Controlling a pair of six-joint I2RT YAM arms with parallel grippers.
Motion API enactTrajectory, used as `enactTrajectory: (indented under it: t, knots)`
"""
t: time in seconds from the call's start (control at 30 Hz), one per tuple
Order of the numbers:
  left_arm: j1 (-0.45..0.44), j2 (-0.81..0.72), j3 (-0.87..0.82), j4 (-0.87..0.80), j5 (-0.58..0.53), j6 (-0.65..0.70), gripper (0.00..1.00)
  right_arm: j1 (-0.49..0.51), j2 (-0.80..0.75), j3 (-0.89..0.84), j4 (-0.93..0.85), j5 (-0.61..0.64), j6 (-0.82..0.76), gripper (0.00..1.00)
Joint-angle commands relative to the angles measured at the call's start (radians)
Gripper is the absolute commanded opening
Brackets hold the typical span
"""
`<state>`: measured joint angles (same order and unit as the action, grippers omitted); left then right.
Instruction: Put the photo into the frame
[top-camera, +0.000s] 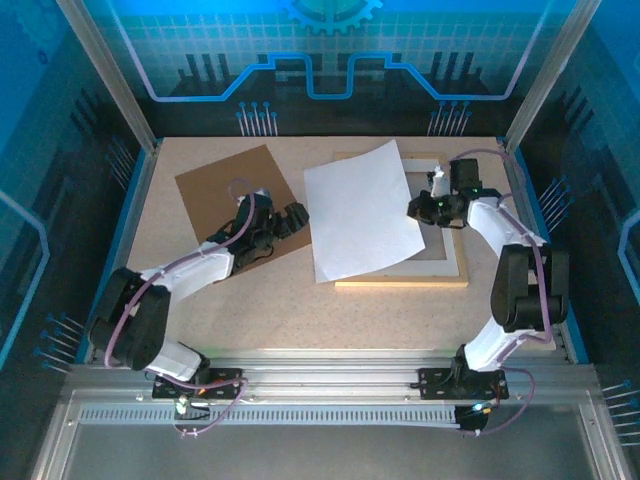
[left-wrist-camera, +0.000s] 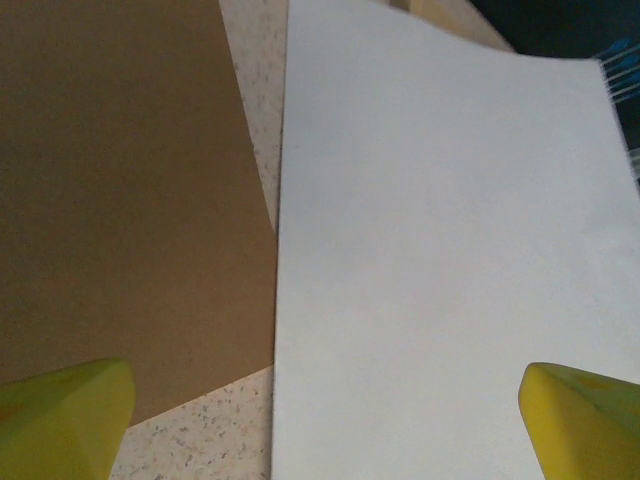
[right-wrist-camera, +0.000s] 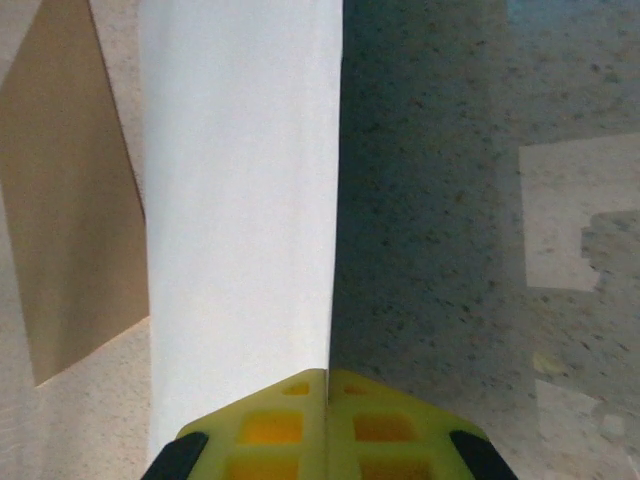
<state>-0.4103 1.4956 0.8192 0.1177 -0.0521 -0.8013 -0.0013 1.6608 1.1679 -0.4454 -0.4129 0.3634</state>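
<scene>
task partly done, i'd judge. photo (top-camera: 362, 212) is over the frame (top-camera: 400, 281) but not in it: it lies askew, white side up, so i can't see the print. its left part hangs past the left rail onto the table (top-camera: 300, 330), and its far corner pokes over the far rail.

right claw (top-camera: 418, 208): jaws fully closed, pinching the photo's right edge. in the right wrist view the sheet runs away from the pads nearly edge-on with shadow beneath, so that side looks lifted off the frame.

left claw (top-camera: 297, 222): wide open, holding nothing. it hovers at the photo's left edge. in the left wrist view one finger (left-wrist-camera: 60, 420) is over the brown board (top-camera: 225, 190) and the other is over the white sheet.

contents:
- frame: nothing seated inside the rails that i can confirm. a pale flat strip shows just inside the near rail, possibly a mat, can't tell.
- board: flat on the table left of the frame, apart from it, the photo's left edge just beside it.

left to do, as i read it: square the photo to the rails, lower it inside, let go. whether it needs turning over, i can't tell.
</scene>
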Motion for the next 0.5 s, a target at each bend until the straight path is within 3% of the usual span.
enactTrajectory:
  t: [0.0,0.47]
  knots:
    - [0.009,0.031,0.023,0.073,0.076,0.031,0.99,-0.025,-0.044,-0.02,-0.046,0.05,-0.061,0.0]
    - [0.009,0.048,0.051,0.02,0.079,0.104,0.99,-0.081,-0.102,-0.045,-0.087,0.187,-0.103,0.0]
